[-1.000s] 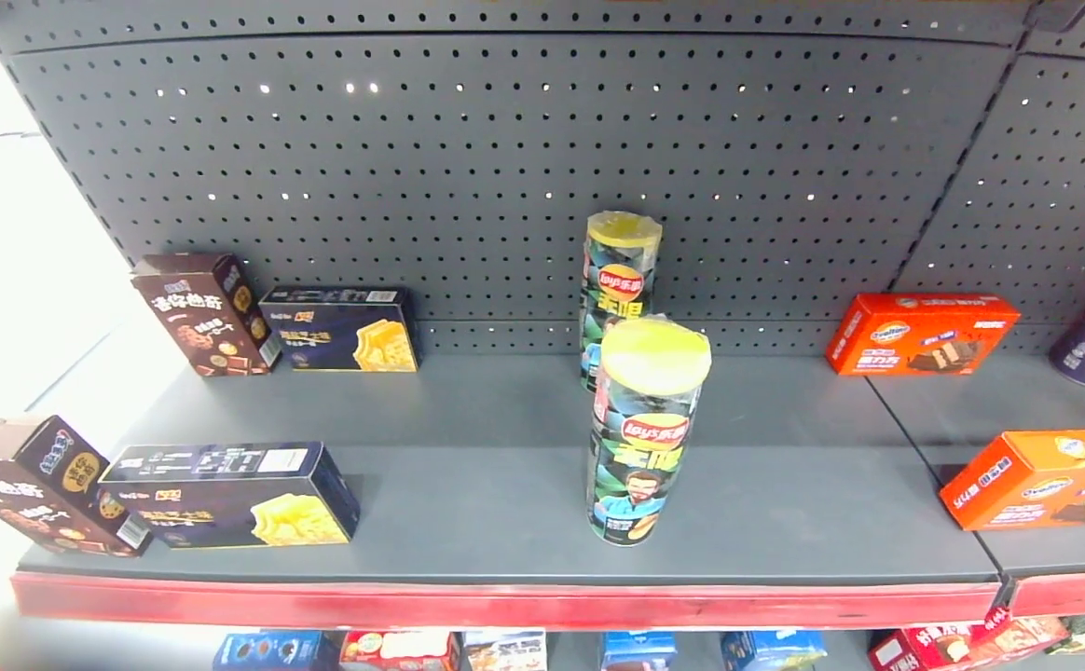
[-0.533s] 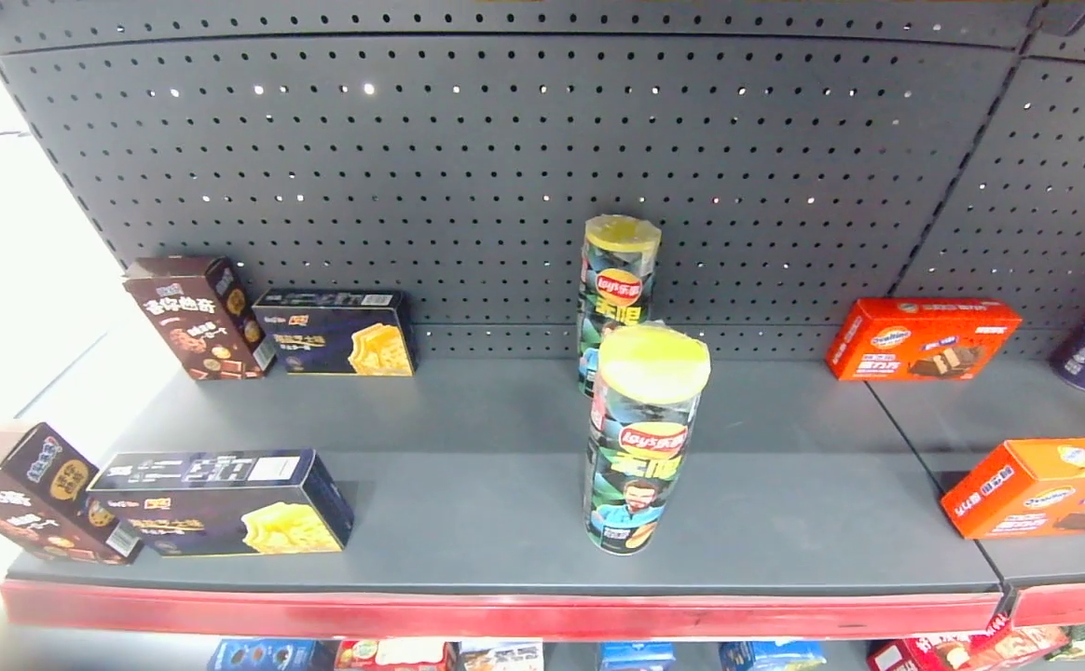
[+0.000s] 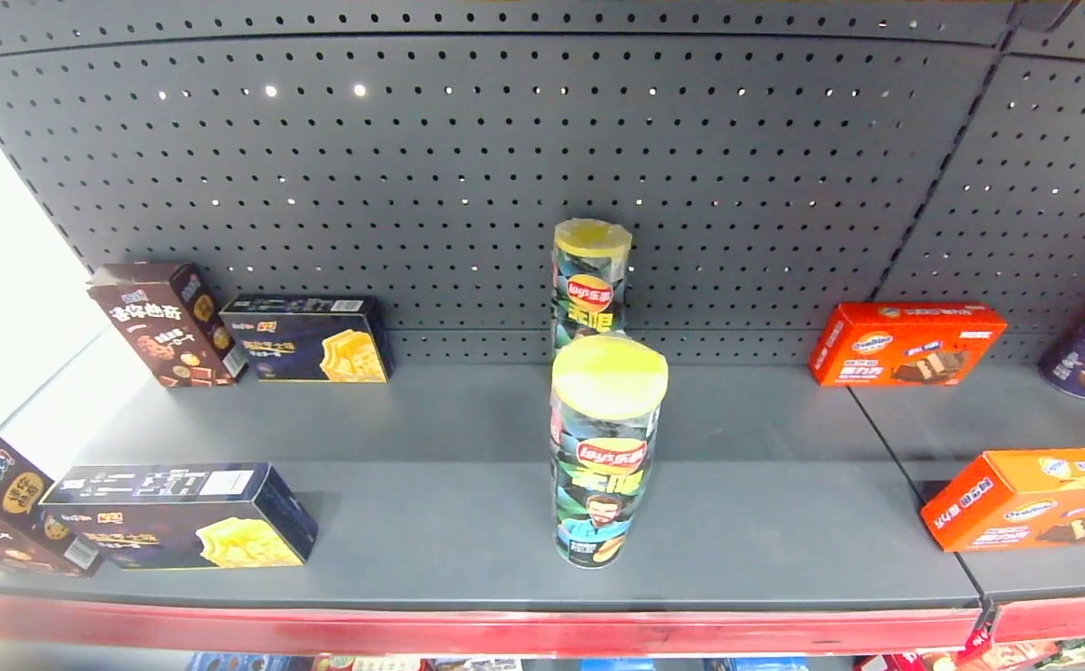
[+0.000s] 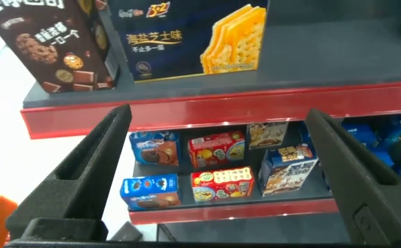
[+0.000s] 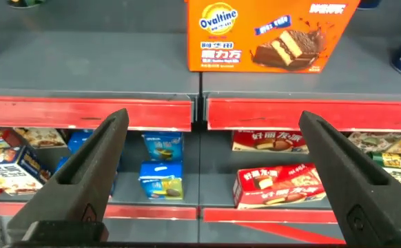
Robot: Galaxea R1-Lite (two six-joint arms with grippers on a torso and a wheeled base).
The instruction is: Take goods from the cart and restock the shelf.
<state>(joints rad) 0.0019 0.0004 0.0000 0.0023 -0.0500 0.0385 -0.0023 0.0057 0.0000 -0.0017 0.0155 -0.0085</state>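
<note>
Camera motion is the whole story here — the head view has swung so everything on the shelf [image 3: 468, 522] sits further left and a touch lower in frame, yet the goods themselves have not budged: the near chip can [image 3: 608, 447] stands upright toward the front edge, and the far chip can [image 3: 589, 280] stands right behind it against the pegboard [image 3: 505, 168]. The left jaws and right jaws both hang spread with nothing between them, out in front of the shelf's red lip — so my read is that a placement is finished and the robot is heading back to the cart for the next item.
</note>
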